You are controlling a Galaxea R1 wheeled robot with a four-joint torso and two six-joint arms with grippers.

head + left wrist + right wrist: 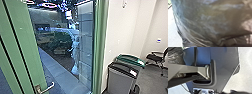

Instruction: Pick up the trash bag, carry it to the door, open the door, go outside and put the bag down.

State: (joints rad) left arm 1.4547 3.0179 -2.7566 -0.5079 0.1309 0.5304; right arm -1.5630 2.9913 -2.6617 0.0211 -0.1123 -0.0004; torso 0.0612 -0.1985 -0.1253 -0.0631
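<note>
The trash bag [211, 22] had apparently reached the seemingly closed door [30, 45], its opening and outdoor set-down left, though neither gripper's grip could be determined.

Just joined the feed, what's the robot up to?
It seems to be carrying the dark trash bag, which is right up against the left wrist camera, though I can't confirm the grip. It faces the green door with its lever handle; a grey bin stands by the wall to the right.
</note>
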